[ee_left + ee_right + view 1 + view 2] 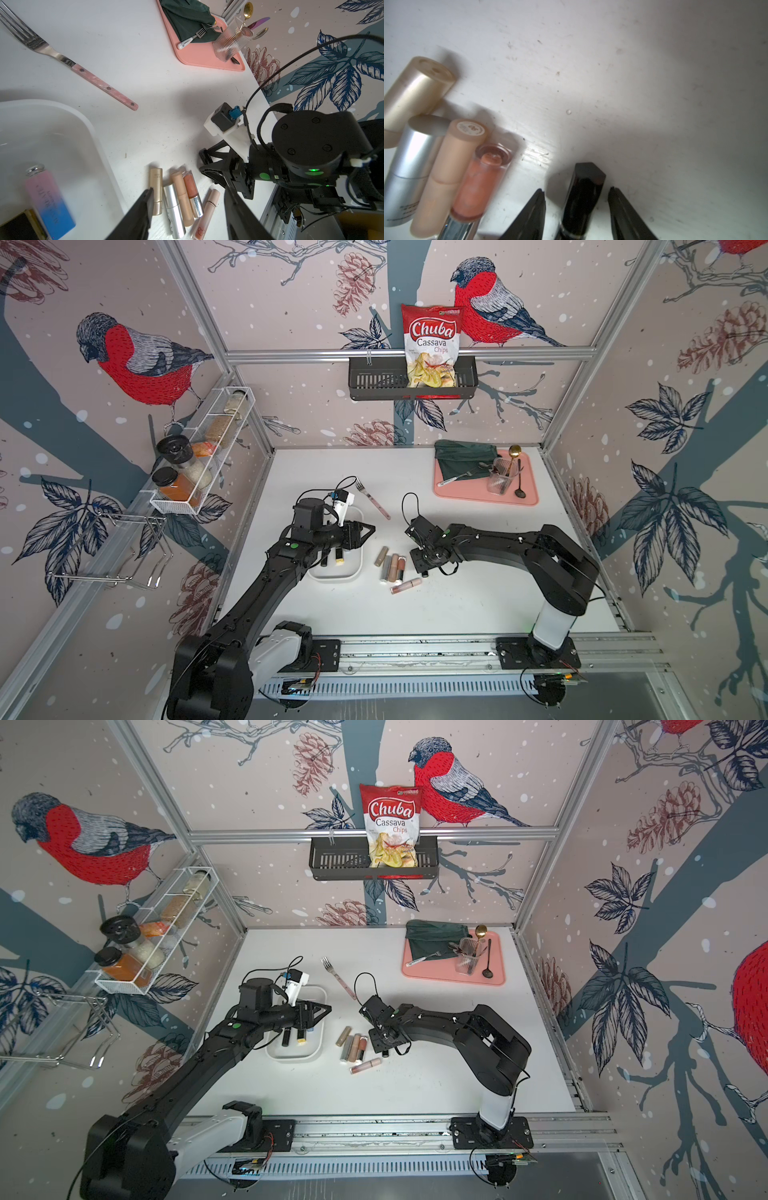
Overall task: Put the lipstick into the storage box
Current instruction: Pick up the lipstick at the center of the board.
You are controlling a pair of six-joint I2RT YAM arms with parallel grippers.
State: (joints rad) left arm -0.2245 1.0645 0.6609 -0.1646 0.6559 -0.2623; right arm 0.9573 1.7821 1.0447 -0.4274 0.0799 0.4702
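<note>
The right gripper [576,189] straddles a black lipstick [586,180] on the table [457,593], jaws apart with a gap on each side, just beside a row of tubes [392,566]. The left gripper [188,189] hangs spread and empty at the box's [353,563] edge. The box, near the tubes, holds a few more.

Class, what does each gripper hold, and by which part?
Nothing is held. The right gripper straddles the black lipstick, gaps on both sides; the left gripper is open and empty.
</note>
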